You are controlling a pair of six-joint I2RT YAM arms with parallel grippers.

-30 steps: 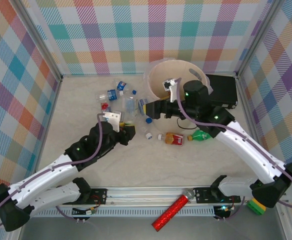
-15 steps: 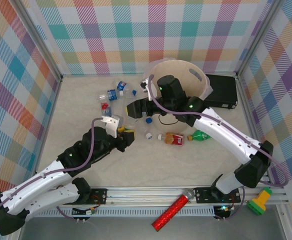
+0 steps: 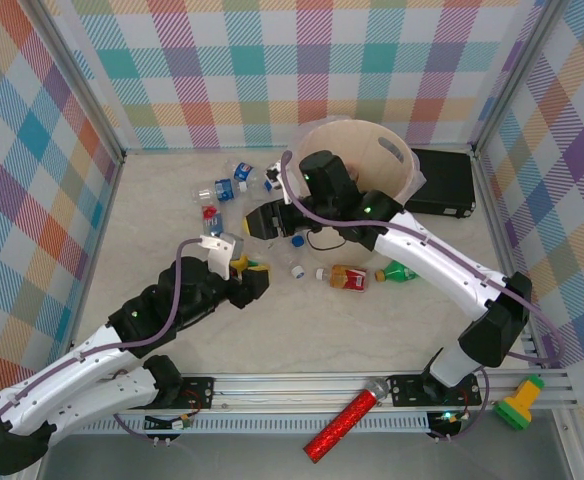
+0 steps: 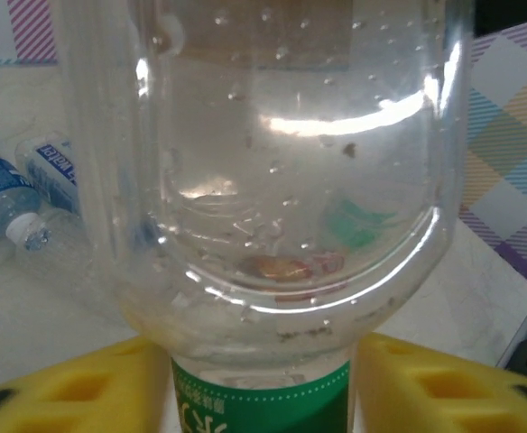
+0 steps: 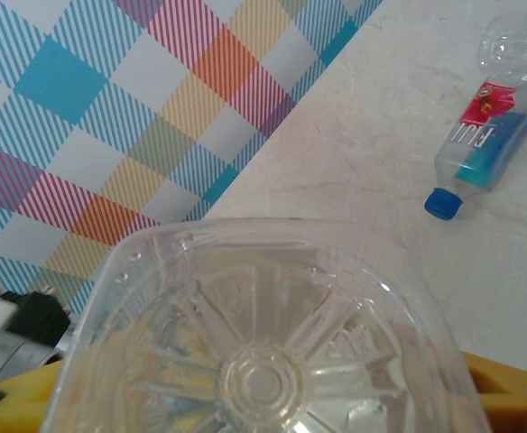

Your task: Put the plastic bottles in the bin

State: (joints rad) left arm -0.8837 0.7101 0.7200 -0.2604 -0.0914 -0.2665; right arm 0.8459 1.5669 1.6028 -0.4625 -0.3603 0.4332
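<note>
My left gripper [image 3: 246,271] [image 4: 262,397] is left of the table's centre. Its yellow fingers [image 4: 74,388] are letting go of a clear plastic bottle [image 4: 272,180] at its green label. My right gripper [image 3: 263,221] [image 5: 263,401] reaches left from the bin [image 3: 367,123] and is shut on the same clear plastic bottle [image 5: 263,316], whose ribbed base faces the camera. Loose bottles lie around: a red-labelled one [image 3: 348,277], a green one [image 3: 400,270], blue-labelled ones [image 3: 227,186] [image 4: 2,194] and one with a blue cap [image 5: 485,144]. The beige bin stands at the back right.
A flat black case [image 3: 447,185] lies right of the bin. A red glittery tube [image 3: 344,425] and a yellow-green flashlight [image 3: 520,408] rest by the metal rail [image 3: 302,385] at the near edge. Plaid walls enclose the table on three sides.
My right arm swung left from the bin to the bottles and its jaws closed on the left gripper's clear bottle. My left gripper drew back slightly toward the near side, bottle still between its fingers.
</note>
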